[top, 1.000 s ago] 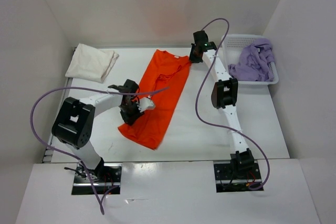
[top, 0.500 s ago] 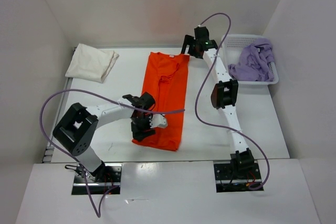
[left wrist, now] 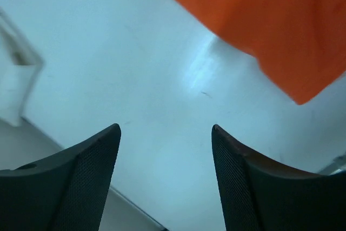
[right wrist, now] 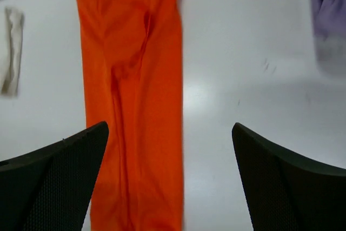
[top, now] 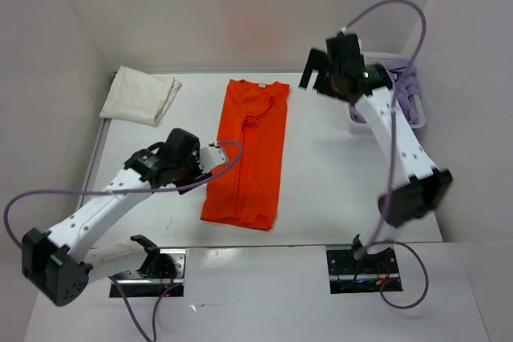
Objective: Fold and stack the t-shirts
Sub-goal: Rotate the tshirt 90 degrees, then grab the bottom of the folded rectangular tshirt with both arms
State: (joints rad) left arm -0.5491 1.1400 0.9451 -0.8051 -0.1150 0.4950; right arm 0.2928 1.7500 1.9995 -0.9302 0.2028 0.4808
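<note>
From the top camera, the orange t-shirt (top: 247, 158) now lies as a long, straight strip down the middle of the table (top: 337, 174). A second ago it sat skewed, with both arms on it. Both have let go and pulled back: the left gripper (top: 204, 164) sits just beside the strip's left edge, and the right gripper (top: 314, 76) is lifted away off its far right corner. I read the lengthwise fold as done, which leaves the crosswise fold and the stacking. The cream t-shirt (top: 140, 95) waits folded in the far left corner.

My left wrist camera settles what the top one can't. The fingers (left wrist: 92, 187) are spread wide with nothing between them, only bare table and one corner of the strip.

The right wrist camera shows its fingers (right wrist: 59, 182) equally wide and empty. It also takes in most of the strip, with a ridge of cloth below the collar, and the lavender t-shirt (right wrist: 330, 4), blurred at the edge.
</note>
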